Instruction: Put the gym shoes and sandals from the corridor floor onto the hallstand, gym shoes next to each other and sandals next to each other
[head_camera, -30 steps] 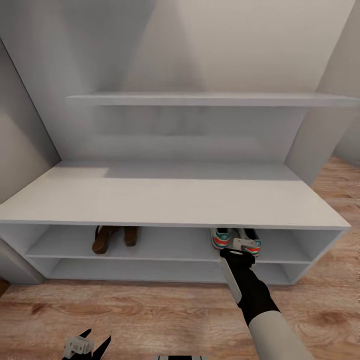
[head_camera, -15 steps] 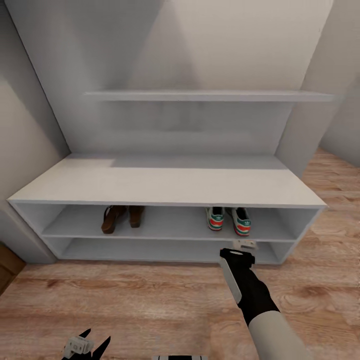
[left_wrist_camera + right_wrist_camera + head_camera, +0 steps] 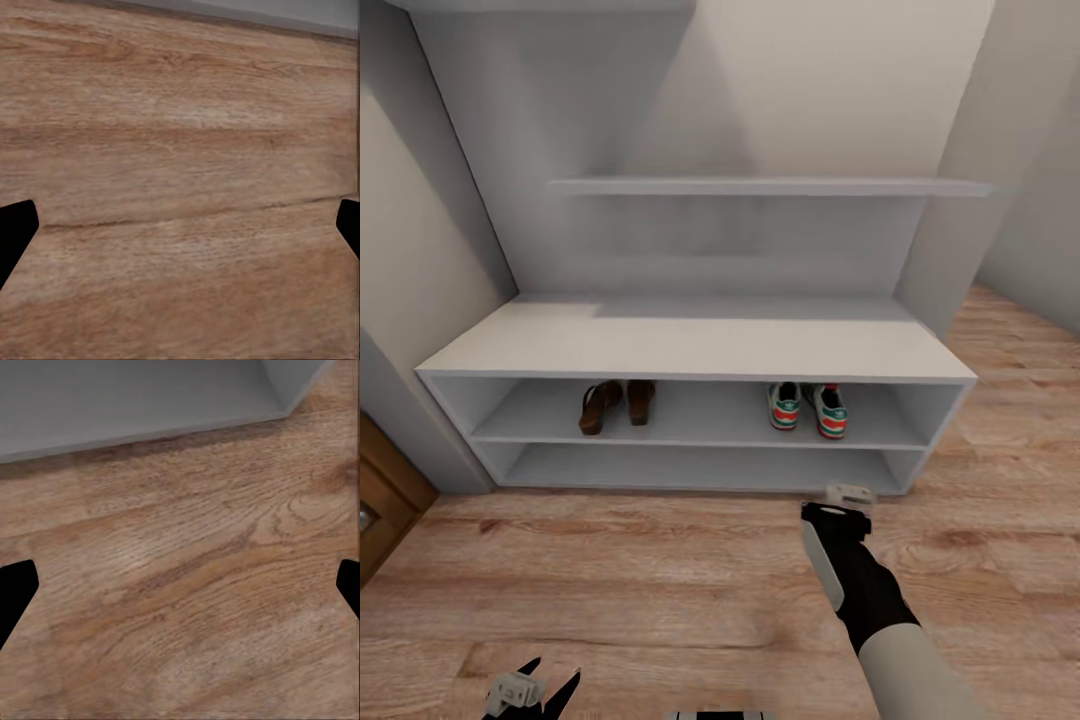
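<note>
Sandals [image 3: 615, 405] and gym shoes [image 3: 807, 407] sit half-shadowed, seemingly paired, inside hallstand [image 3: 700, 345]

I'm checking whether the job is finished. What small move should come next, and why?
Probably just tuck the right arm back and stop. Both gym shoes sit side by side on the hallstand's upper open shelf, the two sandals likewise, and no shoe lies on the corridor floor. The right pincer and left pincer are open and empty over bare planks.
</note>
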### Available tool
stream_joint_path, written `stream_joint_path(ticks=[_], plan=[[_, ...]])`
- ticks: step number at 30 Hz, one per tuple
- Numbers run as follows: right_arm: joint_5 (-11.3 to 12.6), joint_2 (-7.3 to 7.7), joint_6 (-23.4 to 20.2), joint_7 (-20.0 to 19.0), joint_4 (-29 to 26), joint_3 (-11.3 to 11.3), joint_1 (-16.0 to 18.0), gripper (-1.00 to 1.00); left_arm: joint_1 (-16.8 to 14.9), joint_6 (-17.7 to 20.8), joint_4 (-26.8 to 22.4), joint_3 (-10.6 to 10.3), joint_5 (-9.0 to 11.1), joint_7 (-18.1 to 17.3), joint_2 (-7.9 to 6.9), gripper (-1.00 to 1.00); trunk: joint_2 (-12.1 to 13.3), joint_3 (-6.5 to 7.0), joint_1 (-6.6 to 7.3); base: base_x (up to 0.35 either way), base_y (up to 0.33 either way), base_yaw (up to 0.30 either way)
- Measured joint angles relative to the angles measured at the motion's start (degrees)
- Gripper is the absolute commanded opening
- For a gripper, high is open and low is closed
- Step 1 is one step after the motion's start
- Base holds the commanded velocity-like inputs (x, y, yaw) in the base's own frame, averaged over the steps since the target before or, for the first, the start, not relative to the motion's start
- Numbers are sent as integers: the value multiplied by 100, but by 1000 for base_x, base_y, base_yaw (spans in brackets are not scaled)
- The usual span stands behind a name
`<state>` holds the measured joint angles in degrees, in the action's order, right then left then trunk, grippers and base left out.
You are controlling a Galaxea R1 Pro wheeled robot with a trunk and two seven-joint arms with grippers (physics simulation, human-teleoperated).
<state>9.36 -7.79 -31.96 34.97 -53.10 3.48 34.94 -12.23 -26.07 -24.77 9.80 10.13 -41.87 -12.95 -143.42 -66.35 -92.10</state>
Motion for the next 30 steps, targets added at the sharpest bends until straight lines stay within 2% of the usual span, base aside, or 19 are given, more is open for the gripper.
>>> stream_joint_path(ticks=[6, 10, 11, 16, 17, 21, 22, 23, 28, 30], plan=[[0, 15, 114, -10, 501, -6, -6, 100, 0, -4, 0, 10, 1, 9, 1, 100, 0, 0, 2, -169, 0, 0], [3, 68, 544, -15, 1022, -10, -9, 100, 0, -12, 0, 14, 0, 88, -2, 100, 0, 0, 3, -42, 0, 0], [9, 116, 961, -21, 1375, -12, -11, 100, 2, -17, 1, 15, 1, 157, -7, 100, 0, 0, 3, -16, 0, 0], [-26, 185, 1741, -29, 2066, -16, -13, 100, 4, -29, 85, 18, 0, 228, -20, 100, 0, 0, 3, -8, 0, 0], [-116, 292, 2283, -31, 2581, -21, -15, 100, 6, -36, 169, 20, 0, 247, -23, 100, 0, -1, 3, -2, 0, 0], [-316, 403, 2960, -131, 3287, -17, -15, 100, 5, -41, 219, 21, 1, 262, -24, 100, 0, 0, 3, -1, 0, 0], [-440, 458, 3426, -407, 3780, -26, -20, 100, 5, -42, 233, 22, 1, 266, -25, 100, 0, -1, 3, 0, 0, 0], [-498, 504, 3680, -594, 4059, -21, -19, 100, 5, -42, 238, 22, 1, 268, -25, 100, 0, 0, 3, 0, 0, 0], [-571, 668, 4239, -1106, 4596, -18, -18, 100, 5, -43, 243, 22, 1, 269, -26, 100, 0, 0, 3, 0, 0, 0], [-600, 823, 4662, -1644, 4902, -21, -21, 100, 5, -43, 244, 22, 1, 270, -31, 100, 0, 0, 3, 0, 0, 0]])
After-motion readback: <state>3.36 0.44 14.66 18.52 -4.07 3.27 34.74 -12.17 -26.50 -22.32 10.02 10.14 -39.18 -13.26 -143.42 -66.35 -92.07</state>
